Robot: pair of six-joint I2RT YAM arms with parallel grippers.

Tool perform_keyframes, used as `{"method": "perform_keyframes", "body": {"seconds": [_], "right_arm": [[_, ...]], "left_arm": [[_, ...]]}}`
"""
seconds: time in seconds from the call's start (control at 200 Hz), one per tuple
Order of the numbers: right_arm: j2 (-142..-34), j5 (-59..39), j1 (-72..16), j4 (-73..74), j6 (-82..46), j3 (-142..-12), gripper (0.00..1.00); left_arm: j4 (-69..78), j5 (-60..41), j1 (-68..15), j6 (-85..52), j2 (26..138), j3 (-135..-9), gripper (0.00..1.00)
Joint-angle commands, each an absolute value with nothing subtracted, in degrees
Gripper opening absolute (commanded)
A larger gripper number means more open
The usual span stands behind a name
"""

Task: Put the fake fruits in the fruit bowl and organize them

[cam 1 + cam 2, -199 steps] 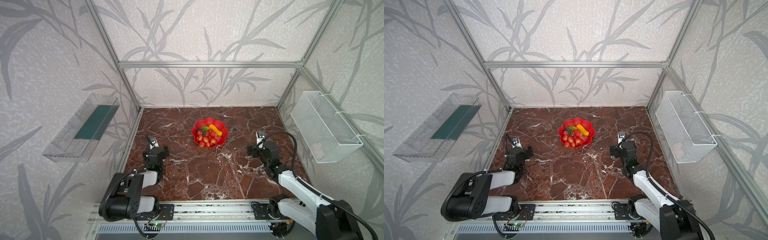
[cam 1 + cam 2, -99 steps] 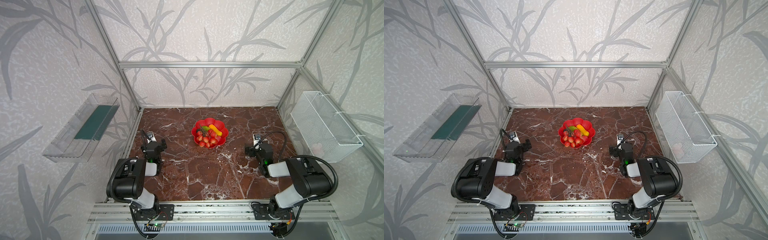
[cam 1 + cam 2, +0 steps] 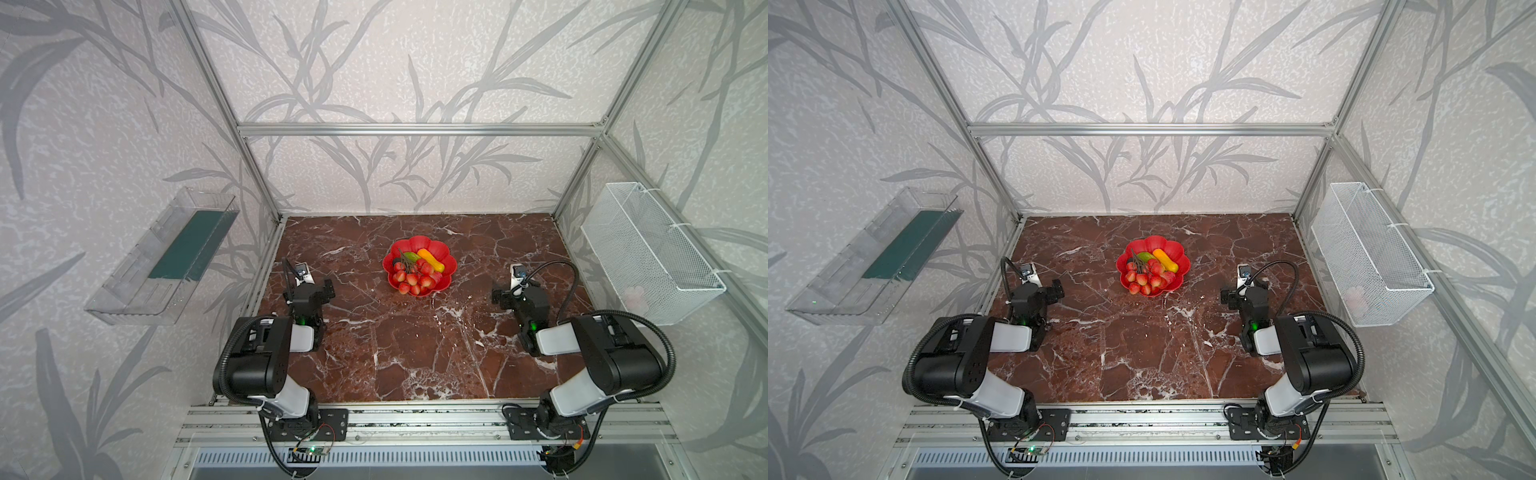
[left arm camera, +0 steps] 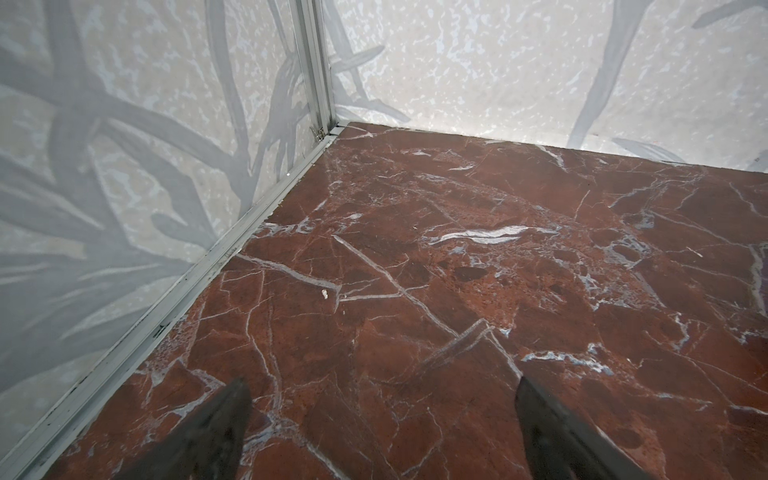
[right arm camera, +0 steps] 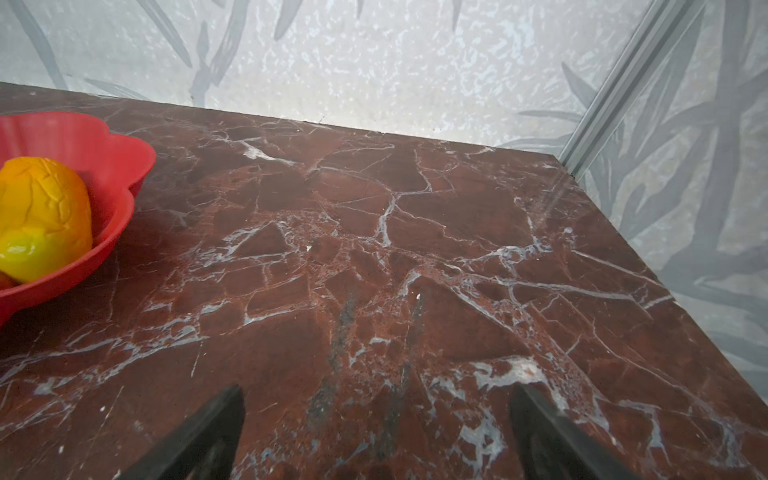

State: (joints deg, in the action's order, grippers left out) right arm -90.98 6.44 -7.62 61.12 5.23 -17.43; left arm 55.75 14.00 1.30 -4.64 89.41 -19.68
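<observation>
The red flower-shaped fruit bowl (image 3: 441,246) (image 3: 1174,247) sits mid-table toward the back in both top views. It holds the fake fruits: a yellow-orange oblong (image 3: 431,260) (image 3: 1165,260), a green-yellow one (image 3: 409,257) and a bunch of red berries (image 3: 411,279) (image 3: 1144,281). My left gripper (image 3: 311,286) (image 3: 1040,289) (image 4: 381,382) is open and empty, low over bare marble left of the bowl. My right gripper (image 3: 515,291) (image 3: 1244,293) (image 5: 376,388) is open and empty, right of the bowl. In the right wrist view the bowl's rim (image 5: 104,137) and the yellow-orange fruit (image 5: 41,216) show.
A clear plastic tray (image 3: 166,257) hangs on the left wall. A white wire basket (image 3: 648,253) hangs on the right wall with a pale pink thing (image 3: 633,296) inside. Aluminium posts and rails edge the marble table (image 3: 415,353). Both arms' elbows stand over the front rail.
Both arms have folded back, their elbows risen near the front rail. The grippers stay open near the same spots. The bowl and fruits have not moved.
</observation>
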Motion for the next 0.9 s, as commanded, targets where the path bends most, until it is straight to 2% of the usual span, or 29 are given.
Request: {"method": "perform_keyframes", "body": {"seconds": [0.0, 0.025, 0.065, 0.135, 0.225, 0.28, 0.35, 0.395, 0.45, 0.48, 0.585, 0.785, 0.9], "right_arm": [[-91.0, 13.3, -9.6, 60.2, 5.1, -19.4, 0.99], [-91.5, 16.5, -9.2, 62.1, 3.6, -19.0, 0.99], [-91.5, 14.2, -8.4, 62.4, 3.3, -18.6, 0.99], [-91.3, 3.2, -8.8, 61.7, 8.0, -18.8, 0.99], [-91.7, 16.8, -9.0, 61.8, 3.4, -19.3, 0.99], [-90.5, 13.2, -7.0, 58.2, 1.3, -20.0, 0.99], [-91.3, 4.8, -7.4, 58.1, 5.6, -20.8, 0.99], [-90.5, 7.5, -8.6, 57.6, 6.1, -20.2, 0.99], [-91.2, 14.6, -9.5, 62.2, 4.8, -18.4, 0.99], [-92.3, 15.2, -9.5, 65.8, 4.9, -17.5, 0.99], [-92.1, 9.7, -10.3, 64.8, 7.9, -18.0, 0.99], [-91.8, 9.7, -10.2, 64.1, 7.7, -18.1, 0.99], [-91.1, 3.7, -7.3, 56.4, 5.5, -21.4, 0.99]], "left_arm": [[56.9, 13.8, 1.3, -3.8, 89.7, -20.1, 0.99], [56.9, 13.8, 1.3, -3.7, 89.7, -20.1, 0.99], [56.8, 13.8, 1.3, -3.7, 89.7, -20.1, 0.99], [56.9, 13.8, 1.4, -3.8, 89.7, -20.1, 0.99], [56.9, 13.9, 1.3, -3.7, 89.7, -20.1, 0.99], [56.9, 13.9, 1.4, -3.7, 89.7, -20.1, 0.99], [56.9, 13.9, 1.3, -3.7, 89.7, -20.1, 0.99], [57.0, 13.9, 1.3, -3.7, 89.7, -20.0, 0.99], [57.0, 13.9, 1.3, -3.7, 89.7, -20.1, 0.99], [56.9, 13.9, 1.4, -3.7, 89.7, -20.1, 0.99], [56.9, 13.9, 1.3, -3.8, 89.7, -20.1, 0.99], [56.9, 13.9, 1.3, -3.8, 89.7, -20.0, 0.99], [56.9, 13.9, 1.3, -3.7, 89.7, -20.1, 0.99]]}}
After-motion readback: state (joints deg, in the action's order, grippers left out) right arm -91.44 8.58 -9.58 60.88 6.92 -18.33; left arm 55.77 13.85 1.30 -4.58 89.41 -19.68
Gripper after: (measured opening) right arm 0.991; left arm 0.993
